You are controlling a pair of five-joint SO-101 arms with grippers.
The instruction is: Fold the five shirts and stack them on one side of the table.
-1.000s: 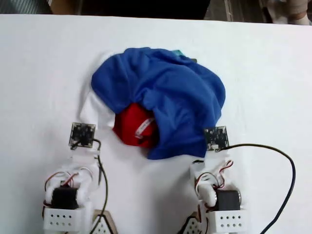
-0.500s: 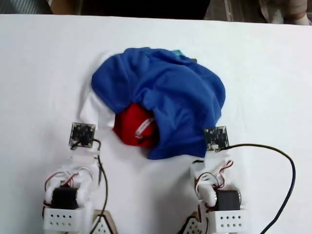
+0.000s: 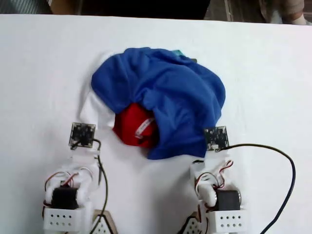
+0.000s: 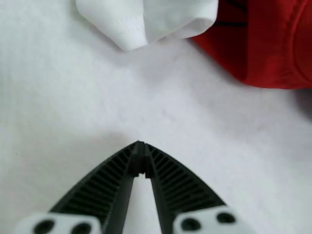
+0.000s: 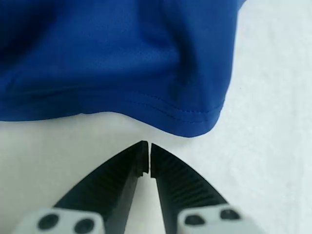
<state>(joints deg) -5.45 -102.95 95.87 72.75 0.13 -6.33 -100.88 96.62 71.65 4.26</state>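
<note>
A heap of shirts lies mid-table in the high view: a blue shirt on top, a red shirt under its near edge, a white shirt showing at the left, a bit of teal at the back. My left gripper is shut over bare table, just short of the white shirt's edge and the red shirt. My right gripper is shut, its tips just short of the blue shirt's hem. Both arms, left and right, sit at the table's near edge.
The white table has free room on the left, on the right and behind the heap. A black cable loops on the table at the near right, beside the right arm's base.
</note>
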